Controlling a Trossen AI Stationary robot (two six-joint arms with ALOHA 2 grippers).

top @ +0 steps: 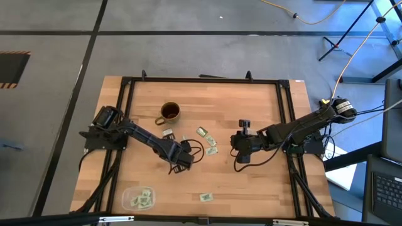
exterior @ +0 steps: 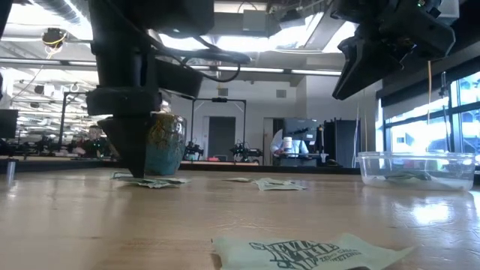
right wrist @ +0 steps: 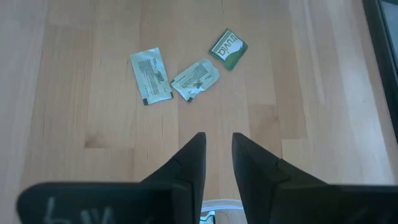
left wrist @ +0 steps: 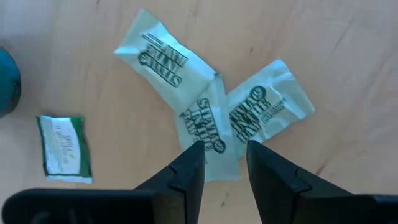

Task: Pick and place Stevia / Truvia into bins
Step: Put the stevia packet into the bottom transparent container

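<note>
Three white Stevia sachets (left wrist: 205,118) lie flat and overlapping on the wood, in front of the brown mug (top: 169,113). My left gripper (left wrist: 222,149) is open and low over them, one finger on each side of the middle sachet's end (left wrist: 219,163). In the low view its fingers (exterior: 139,161) reach down to the sachets (exterior: 154,181). My right gripper (right wrist: 217,146) is open, empty and raised (exterior: 352,71) to the right of the same three sachets (right wrist: 194,79). A bin (top: 138,198) near the front left holds several sachets. A second clear bin (exterior: 416,169) sits below the right arm. My left gripper comes at the middle sachet from above, slanting, with its open fingertips (left wrist: 194,155) over the sachet's end. Whether they touch the paper cannot be told. The sachet lies flat on the table.
A green-edged sachet (left wrist: 62,149) lies alone beside the mug (exterior: 165,142). Another lone sachet (top: 206,197) lies near the front edge, large in the low view (exterior: 307,251). A black frame (top: 201,80) borders the table. Three more sachets lie between the two grippers.
</note>
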